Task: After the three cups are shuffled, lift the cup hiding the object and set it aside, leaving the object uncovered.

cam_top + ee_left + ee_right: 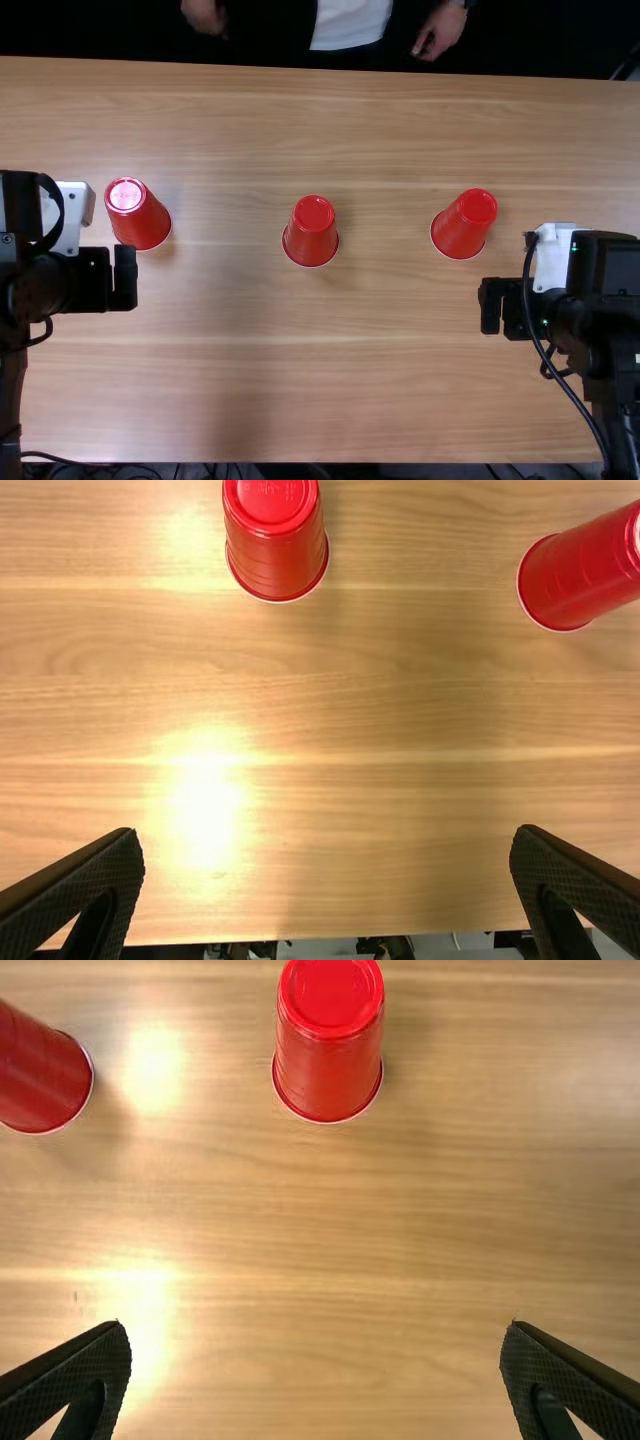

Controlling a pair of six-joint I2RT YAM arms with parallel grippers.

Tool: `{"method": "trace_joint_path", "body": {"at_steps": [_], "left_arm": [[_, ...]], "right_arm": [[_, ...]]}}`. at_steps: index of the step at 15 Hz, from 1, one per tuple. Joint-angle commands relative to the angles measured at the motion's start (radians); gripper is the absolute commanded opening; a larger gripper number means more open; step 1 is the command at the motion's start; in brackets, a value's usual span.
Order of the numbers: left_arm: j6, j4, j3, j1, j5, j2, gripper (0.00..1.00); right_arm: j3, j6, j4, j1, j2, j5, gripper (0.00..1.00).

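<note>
The left hand (pixel 322 895) hangs over the near left part of the tabletop (pixel 320 390), fingers spread wide and holding nothing. The left cup (pixel 137 213) stands mouth-down just beyond it, toward the far edge, so this cup lies straight ahead of that hand. The middle cup (pixel 311 232) stands mouth-down at the centre of the row, well apart from both hands and about equally far from each. The right cup (pixel 464 224) stands mouth-down near the right hand (pixel 318 1380), beyond it and slightly toward the centre. That hand is also spread wide and empty. Each cup's long axis is vertical, so a grasp would likely close across the side wall. The object is covered, and which cup hides it cannot be told. Judgement: the nearer arm serves each outer cup, and either arm can serve the middle one.
</note>
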Motion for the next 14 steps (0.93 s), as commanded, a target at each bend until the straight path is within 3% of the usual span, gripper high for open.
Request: {"method": "trace_joint_path", "body": {"at_steps": [1,3,6,7,10,13,14], "left_arm": [[0.007,-0.001,0.025,-0.005,-0.005,0.027,1.00],[0.009,0.010,0.009,-0.005,-0.011,0.044,1.00],[0.009,0.020,-0.008,-0.007,-0.085,0.107,1.00],[0.011,0.021,-0.008,-0.007,-0.092,0.136,1.00],[0.009,0.137,-0.008,-0.007,-0.096,0.221,1.00],[0.005,0.217,-0.003,-0.027,-0.099,0.316,1.00],[0.005,0.218,0.003,-0.031,-0.121,0.351,1.00]], "right_arm": [[0.037,-0.002,0.003,0.011,0.011,-0.014,1.00],[0.036,0.000,0.009,0.009,0.009,-0.014,1.00],[0.039,0.002,0.013,0.009,0.000,-0.014,1.00],[0.039,0.002,0.011,0.011,-0.005,-0.014,1.00],[0.051,0.044,0.009,0.028,-0.005,-0.014,1.00],[0.037,0.048,0.009,0.034,-0.006,-0.016,1.00],[0.036,0.048,0.009,0.032,-0.006,-0.016,1.00]]}}
